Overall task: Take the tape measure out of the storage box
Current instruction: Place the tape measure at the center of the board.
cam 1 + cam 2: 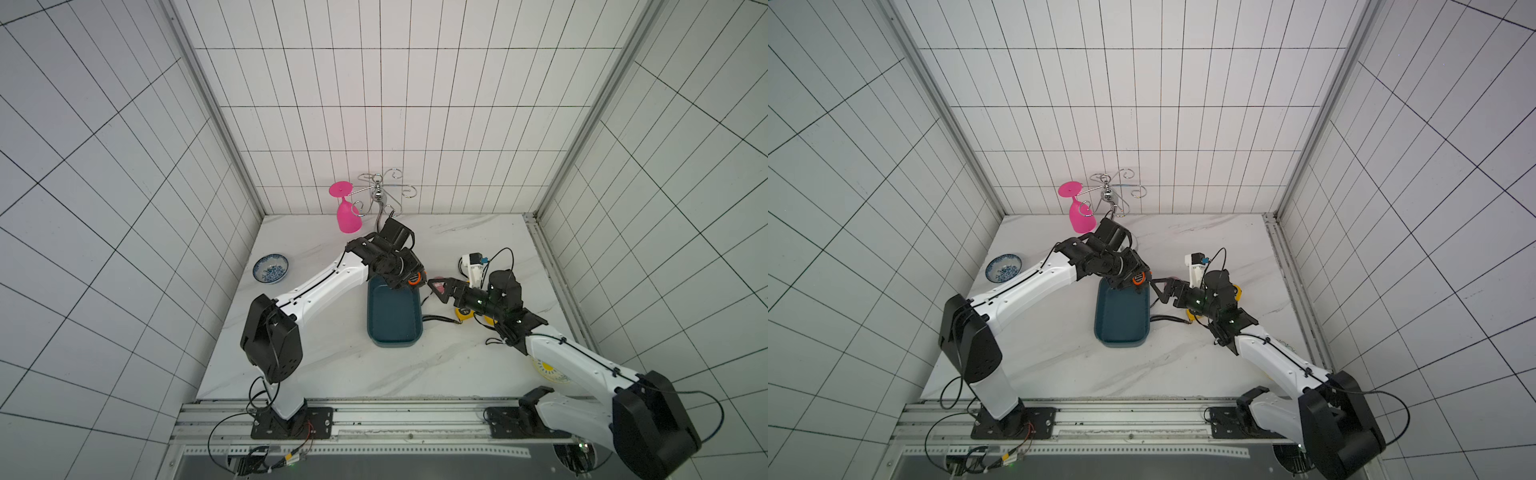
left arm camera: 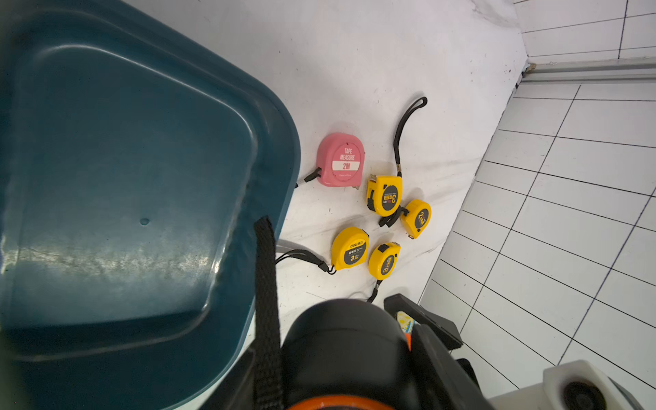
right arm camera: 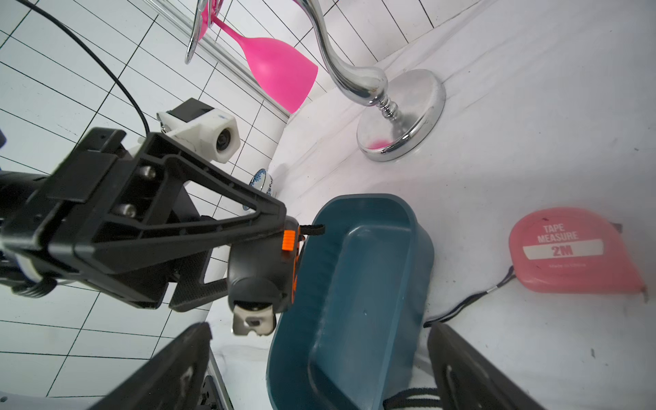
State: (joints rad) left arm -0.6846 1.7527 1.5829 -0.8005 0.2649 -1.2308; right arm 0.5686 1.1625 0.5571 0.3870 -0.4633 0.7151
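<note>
Over the far end of the storage box [image 1: 392, 318], the left gripper [image 1: 409, 279] is clamped tight on a black tape measure with orange trim [image 3: 259, 273]. Its black fingers [image 3: 220, 230] press on the flat sides of the case, and the metal hook of the tape shows at one end. The case is lifted off the box floor, close to the rim at the far right corner; if it touches the rim I cannot tell. Its black strap [image 2: 266, 284] hangs across the rim in the left wrist view.

The right gripper [image 1: 437, 289] has its jaws wide apart and holds nothing. It hovers just beside the right rim of the box, near the pink tape measure [image 3: 568, 252], which lies flat on the marble table [image 1: 332, 365], outside the box.

Four yellow tape measures [image 2: 385, 195] lie also on the table, in a loose group beside the pink one. In both top views the right arm covers almost all of them and only small yellow pieces show; the pink one is there just a pale spot behind the jaws. A pale dish with yellow print [image 1: 548, 370] is mostly under the right arm, and I cannot make out more of it. At the back wall a pink wine glass [image 1: 347, 216] hangs upside down on a chrome rack [image 1: 380, 195], and a blue-and-white bowl [image 1: 271, 269] stands well apart on the left
</note>
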